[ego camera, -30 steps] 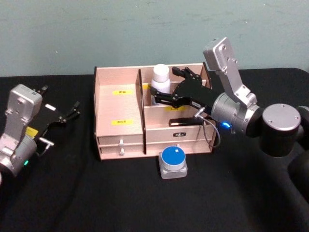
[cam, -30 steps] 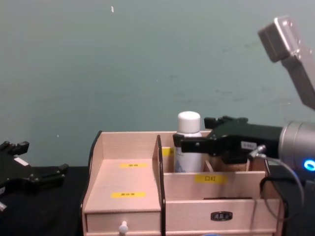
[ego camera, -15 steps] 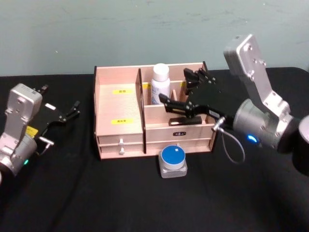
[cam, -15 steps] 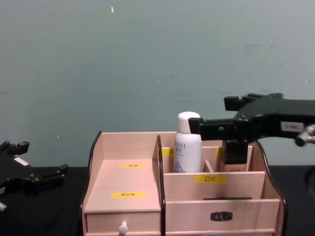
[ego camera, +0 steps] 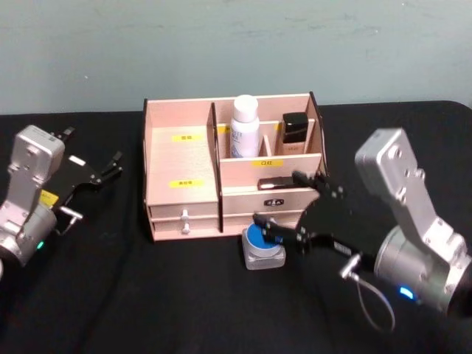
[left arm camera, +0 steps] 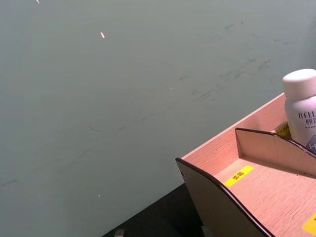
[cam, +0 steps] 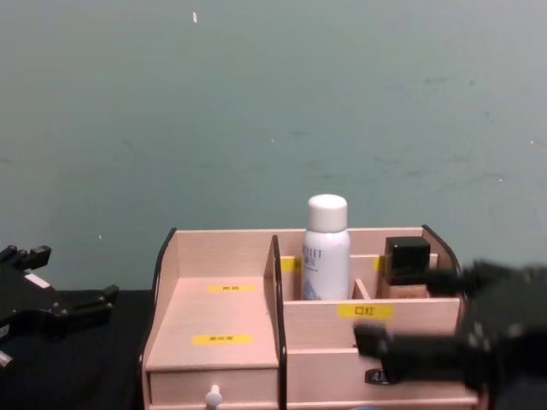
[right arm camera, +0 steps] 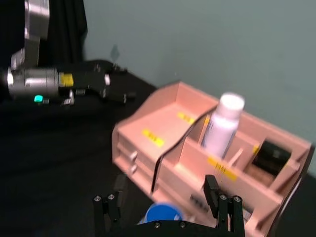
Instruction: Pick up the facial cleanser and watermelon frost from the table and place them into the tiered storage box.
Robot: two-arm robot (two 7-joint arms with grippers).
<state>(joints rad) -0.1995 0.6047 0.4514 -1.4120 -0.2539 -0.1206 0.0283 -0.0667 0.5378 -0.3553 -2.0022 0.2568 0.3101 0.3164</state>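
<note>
Right claw (ego camera: 279, 199): fingers spread wide, nothing between them. It is at the near right of the tiered storage box (ego camera: 166, 155).
Right claw fingers: in the head view one crosses the lid of the watermelon frost (ego camera: 258, 242); contact cannot be told.
Watermelon frost: grey pot with a blue lid, on the black desk (ego camera: 147, 295), just beside the box's near face and outside it.
Facial cleanser (ego camera: 245, 125): white capped bottle, upright in the far row of the box, in the compartment just right of the tall divider.
Neighbouring compartment: a dark-capped bottle (ego camera: 295, 127) stands upright to the right of the cleanser.
Left stepped section: two yellow labels; nothing lies on the steps.
Left claw (ego camera: 92, 151): fingers apart, idle over the desk, well left of the box.
Chest view: the cleanser (cam: 326, 256) and the dark-capped bottle (cam: 406, 260) rise above the box's front panel (cam: 222, 312), with the right claw (cam: 402, 312) before the right half.
Right wrist view: the blue lid (right arm camera: 162, 213) lies between the parted fingers (right arm camera: 219, 197).
Left wrist view: box wall (left arm camera: 217, 207) and the cleanser's cap (left arm camera: 300, 84).
</note>
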